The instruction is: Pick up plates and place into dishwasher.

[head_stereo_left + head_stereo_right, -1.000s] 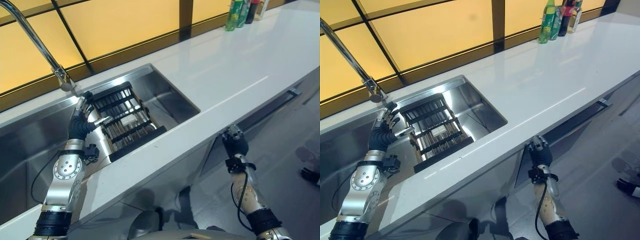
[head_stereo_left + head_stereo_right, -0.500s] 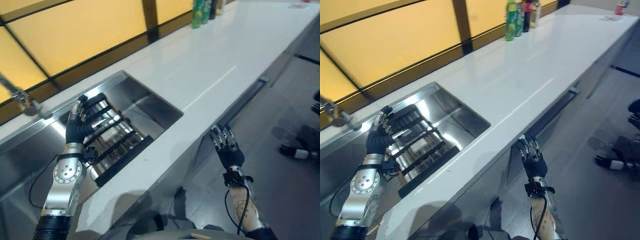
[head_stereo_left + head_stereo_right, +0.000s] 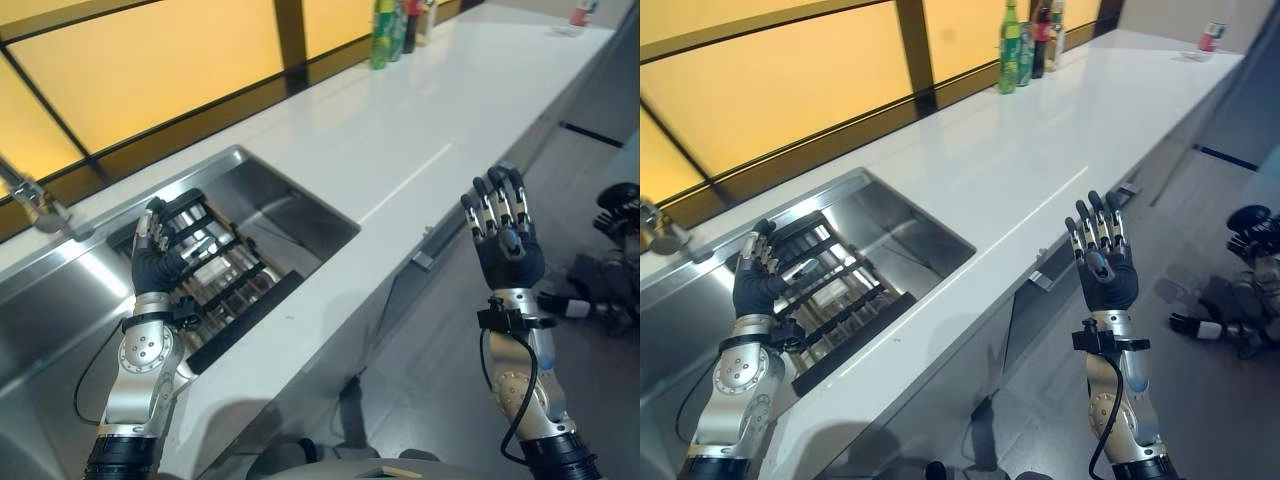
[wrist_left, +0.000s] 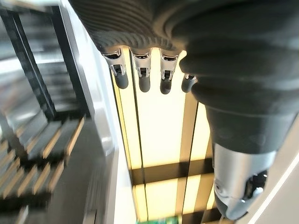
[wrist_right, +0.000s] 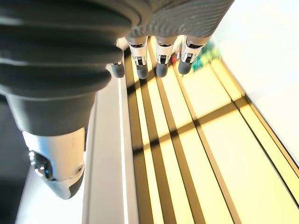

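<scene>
A black slatted dish rack [image 3: 225, 275] lies in the steel sink [image 3: 300, 195]. My left hand [image 3: 153, 268] is held upright at the rack's left end, open, with straight fingers [image 4: 142, 77] and nothing in them. My right hand [image 3: 508, 262] is raised in front of the white counter's [image 3: 400, 130] front edge, palm towards me. It is open and empty, and its fingers [image 5: 161, 60] are straight. A cabinet front with a metal handle [image 3: 1040, 280] sits under the counter between the two hands.
A faucet [image 3: 35, 195] stands at the sink's left. Several bottles [image 3: 392, 28] stand at the counter's far end by the amber window panels. Dark objects [image 3: 605, 215] lie on the floor to the right.
The camera has swung right. My right hand has risen from below the counter edge to counter height, fingers spread upward. My left hand stays by the rack.
</scene>
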